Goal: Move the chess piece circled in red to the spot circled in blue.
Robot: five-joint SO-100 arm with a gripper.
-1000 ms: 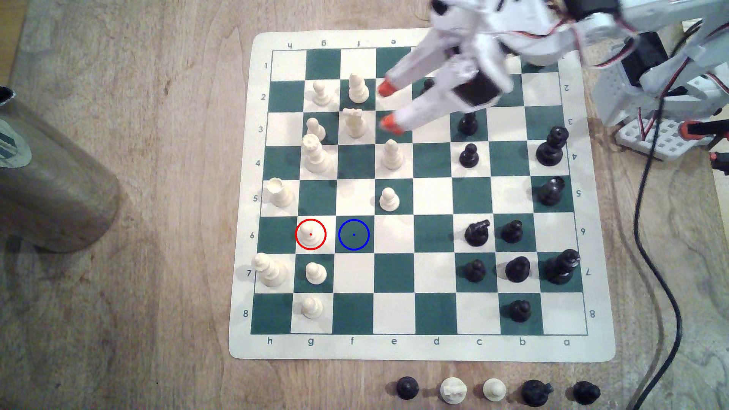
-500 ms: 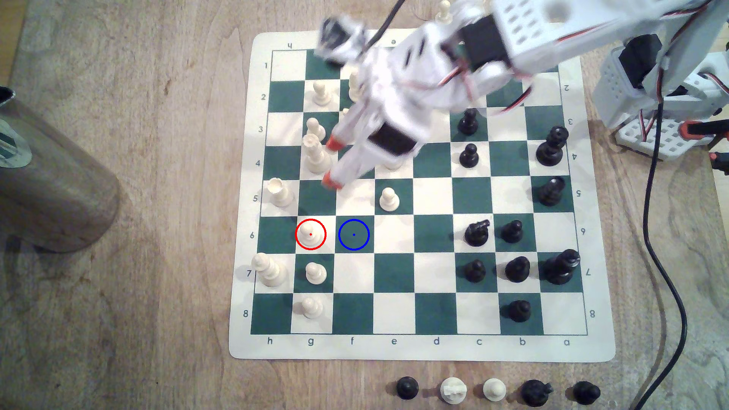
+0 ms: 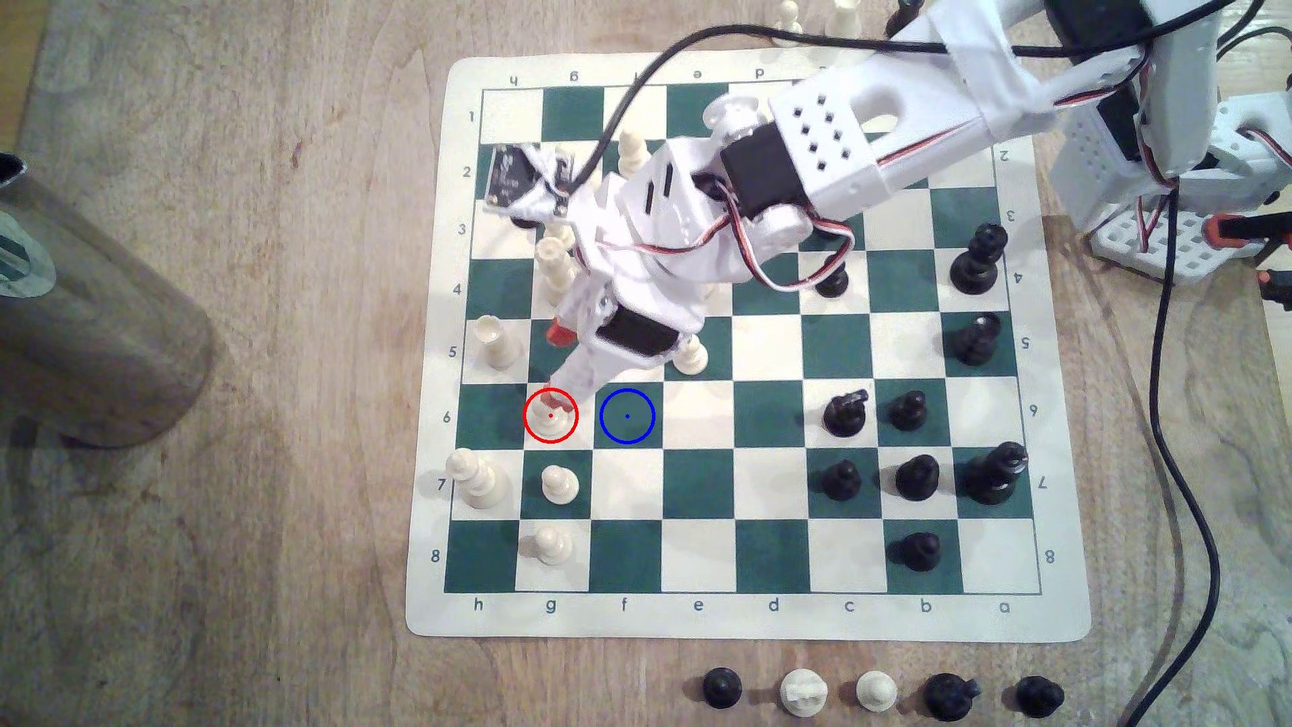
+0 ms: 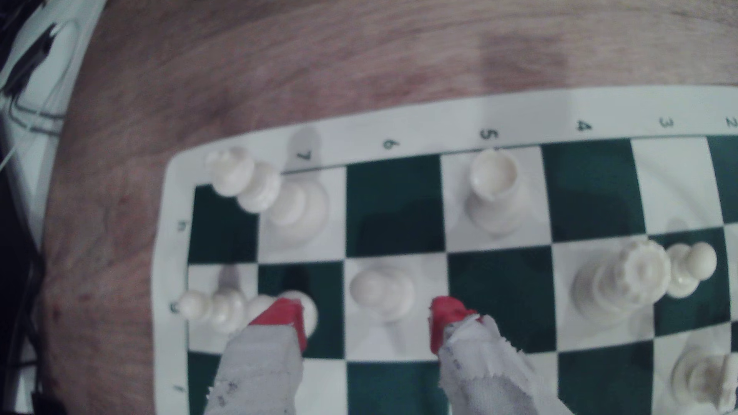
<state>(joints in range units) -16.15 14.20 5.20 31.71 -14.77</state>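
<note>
The chess piece (image 3: 547, 421), a small cream pawn, stands on the cream square ringed in red, and one red fingertip partly covers it in the exterior view. My gripper (image 3: 556, 365) hangs open over it, with its second red fingertip (image 3: 557, 333) one square farther back. In the wrist view the pawn (image 4: 381, 293) stands upright between and just beyond the two red fingertips (image 4: 285, 319), and the gripper (image 4: 365, 323) touches nothing. The spot (image 3: 627, 416), a dark green square with a blue ring, lies bare just to the exterior view's right of the pawn.
Cream pieces crowd close by: a pawn (image 3: 559, 484) one square nearer, a rook (image 3: 495, 340), a tall piece (image 3: 556, 269) by the arm and a pawn (image 3: 693, 356) under the wrist. Captured pieces (image 3: 874, 692) line the front. A metal cylinder (image 3: 84, 314) stands at the left.
The arm has swept from the board's far rows down towards the red-ringed square, stretching out over the board. The gripper has stayed open, and no piece has moved.
</note>
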